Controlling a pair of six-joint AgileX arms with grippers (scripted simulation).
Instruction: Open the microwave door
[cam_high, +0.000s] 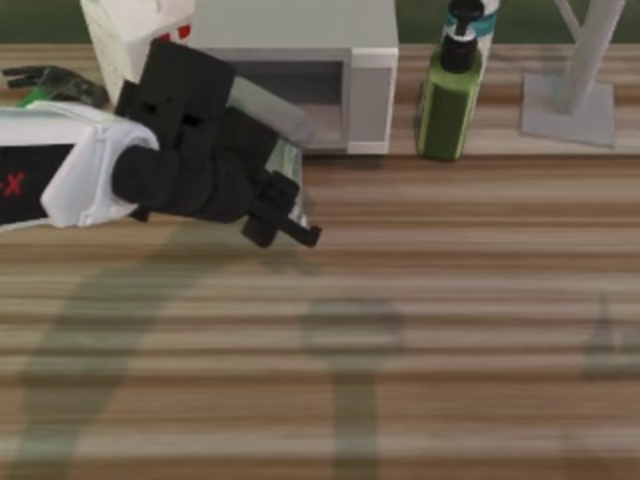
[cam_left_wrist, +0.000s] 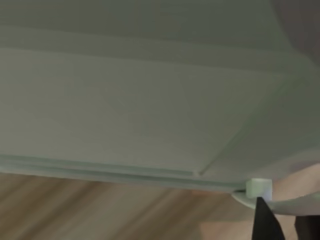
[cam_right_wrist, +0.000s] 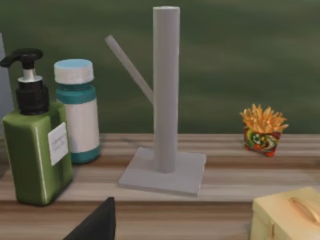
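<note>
The light-grey microwave (cam_high: 300, 25) stands at the back of the table, its dark cavity (cam_high: 300, 85) exposed beside the grey control strip (cam_high: 370, 100). The microwave door (cam_left_wrist: 125, 110) is swung outward and fills the left wrist view. In the top view only a pale sliver of the door (cam_high: 288, 170) shows under my left arm. My left gripper (cam_high: 285, 225) (cam_left_wrist: 282, 212) sits at the door's free edge, its black fingers (cam_left_wrist: 267, 225) shut around the white handle (cam_left_wrist: 259, 188). My right gripper is outside the top view; one of its black fingers (cam_right_wrist: 100, 222) shows in the right wrist view.
A green pump bottle (cam_high: 447, 105) (cam_right_wrist: 35, 155) and a teal-and-white bottle (cam_right_wrist: 77, 112) stand right of the microwave, then a grey post stand (cam_high: 570, 105) (cam_right_wrist: 165, 170). A white carton (cam_high: 125, 35) stands to its left. Toy fries (cam_right_wrist: 262, 131) and a yellow box (cam_right_wrist: 287, 217) lie farther right.
</note>
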